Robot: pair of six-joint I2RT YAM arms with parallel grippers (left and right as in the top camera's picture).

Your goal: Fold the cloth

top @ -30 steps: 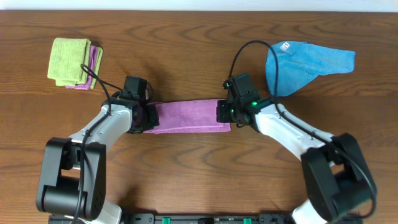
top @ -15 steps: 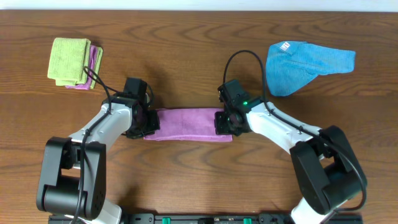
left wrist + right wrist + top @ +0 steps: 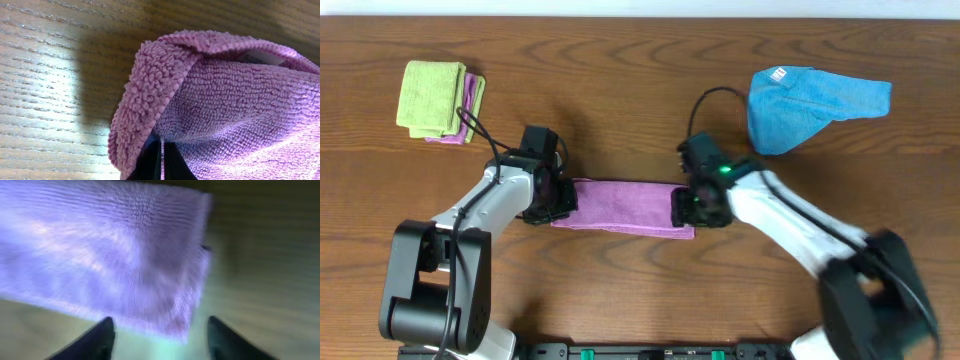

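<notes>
Dark wood-grain counter [image 3: 640, 80], seen from overhead as I run the two arms remotely: the mauve cloth [image 3: 625, 205] lies near the front middle as a narrow folded strip, its long axis running left to right between the arms. The left fingers [image 3: 557, 200] are closed on the strip's left end, and the left wrist view shows the terry edge curling up out of the pinch. At the other end the right fingers [image 3: 685, 208] stand apart with nothing between them. The right wrist view is blurred, but it shows the cloth's right edge lying flat just ahead of the two tips, not clamped. A lime-green cloth [image 3: 430, 97] sits folded at the far left and a blue cloth [image 3: 815, 100] at the far right, both well apart from the work. I judge the next fold runs along that long axis, end over end, and the left arm, already holding its end, is better placed to carry it across.
</notes>
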